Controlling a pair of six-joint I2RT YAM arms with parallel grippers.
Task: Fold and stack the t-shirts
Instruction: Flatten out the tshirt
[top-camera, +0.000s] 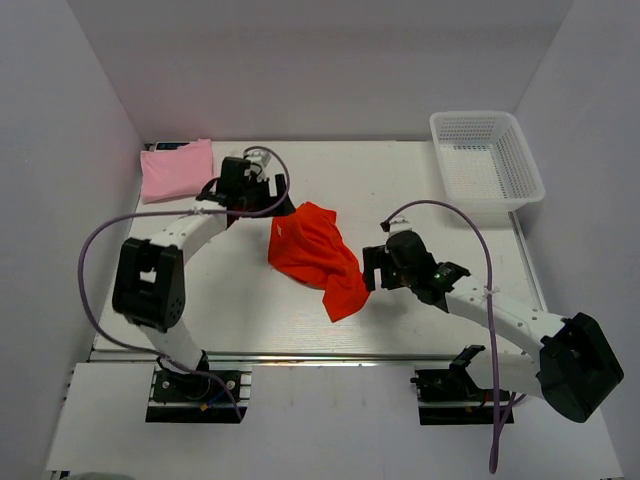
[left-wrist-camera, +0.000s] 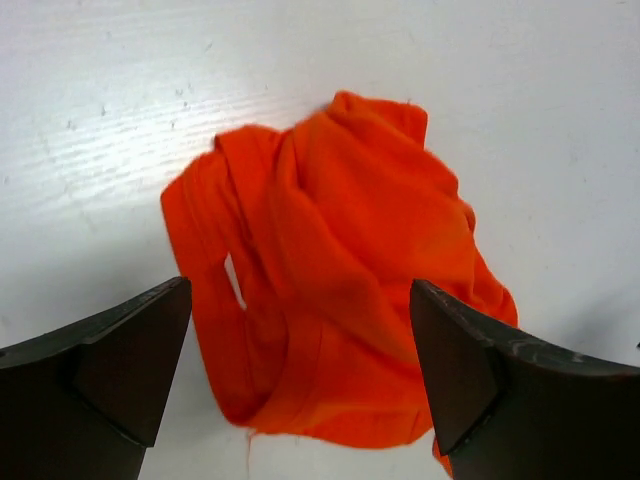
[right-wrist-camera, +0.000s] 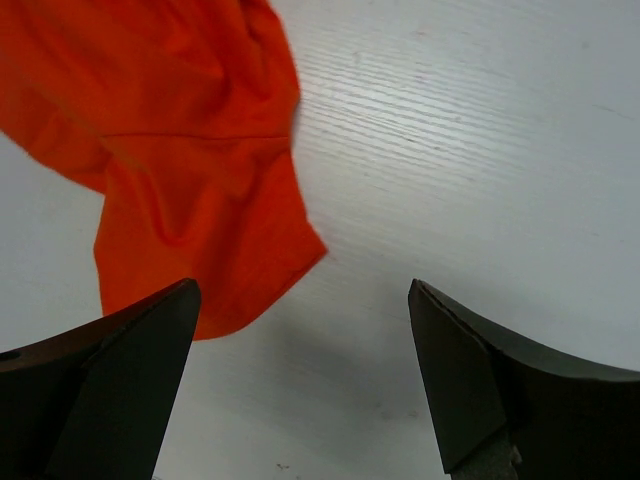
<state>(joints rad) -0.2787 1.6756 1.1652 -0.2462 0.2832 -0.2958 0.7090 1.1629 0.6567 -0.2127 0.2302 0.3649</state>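
Note:
A bright orange-red t-shirt (top-camera: 315, 255) lies crumpled in a heap at the middle of the white table (top-camera: 240, 300). A pale pink t-shirt (top-camera: 177, 170) rests folded at the back left corner. My left gripper (top-camera: 278, 197) hovers at the heap's back left edge, open; in the left wrist view the orange-red t-shirt (left-wrist-camera: 340, 250) spreads between and beyond its dark fingers (left-wrist-camera: 110, 370), untouched. My right gripper (top-camera: 370, 268) stands open beside the heap's right edge. The right wrist view has a cloth corner of that t-shirt (right-wrist-camera: 180, 140) to the left, with bare table between the fingers (right-wrist-camera: 480, 390).
A white plastic mesh basket (top-camera: 476, 116) stands at the back right corner, nothing showing inside it. White walls close in the back and both sides. Purple cables loop off both arms over the table.

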